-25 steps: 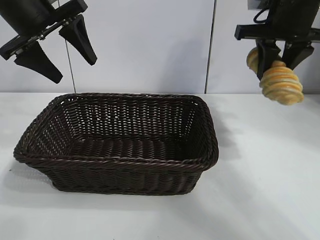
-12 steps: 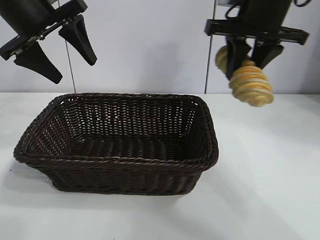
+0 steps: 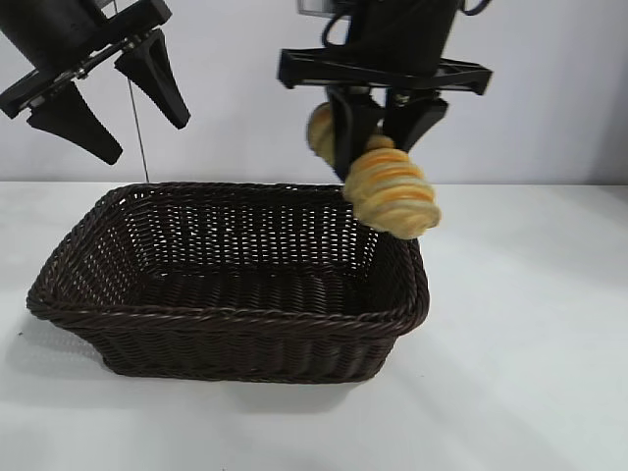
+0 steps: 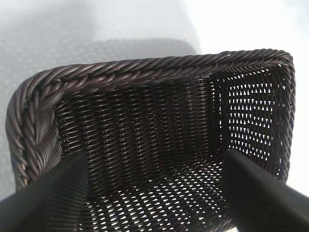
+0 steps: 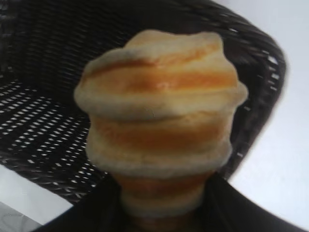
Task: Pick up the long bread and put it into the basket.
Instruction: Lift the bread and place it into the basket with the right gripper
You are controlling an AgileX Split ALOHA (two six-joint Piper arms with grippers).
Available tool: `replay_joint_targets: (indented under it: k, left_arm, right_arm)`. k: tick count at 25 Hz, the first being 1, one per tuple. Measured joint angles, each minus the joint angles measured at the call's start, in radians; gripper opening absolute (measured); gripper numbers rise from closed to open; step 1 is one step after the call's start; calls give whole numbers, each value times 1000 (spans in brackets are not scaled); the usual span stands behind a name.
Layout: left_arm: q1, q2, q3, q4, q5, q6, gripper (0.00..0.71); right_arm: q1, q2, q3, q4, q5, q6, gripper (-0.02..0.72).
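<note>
The left arm is cut off by the frame's top left corner, so only its gripper (image 3: 108, 98) shows, fingers spread wide and empty, hanging above the basket's (image 3: 235, 319) left end. Further right, the right gripper (image 3: 385, 128) pinches the long bread (image 3: 392, 191) around its middle, its far end partly hidden behind the fingers. The loaf hangs tilted above the basket's right rear corner, clear of the rim.

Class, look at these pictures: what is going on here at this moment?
The right gripper is shut on the long bread and holds it in the air above the right end of the basket. The basket stands on the white table, with nothing inside. The left gripper hangs open, holding nothing, above the basket's left end.
</note>
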Motion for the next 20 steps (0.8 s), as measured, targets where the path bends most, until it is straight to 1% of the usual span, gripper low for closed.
replay_joint_targets:
  k: [4,10,13,15,18,20]
  left_arm:
    - [0,0,0,0,0,0,552]
    - [0,0,0,0,0,0,552]
    - [0,0,0,0,0,0,552]
    - [0,0,0,0,0,0,552]
    - [0,0,0,0,0,0,552]
    - [0,0,0,0,0,1,552]
  right_arm:
    - [1,34,0,4,-15,-19,273]
    - [1,127,0,9,-89,-38,273]
    - [1,161,0,11,-107,-40,276]
    - [1,169,0,11,-108,-44,328]
    - [1,168,0,11,-108,-47,482]
    - [1,164,-1,11,-104,-50,534]
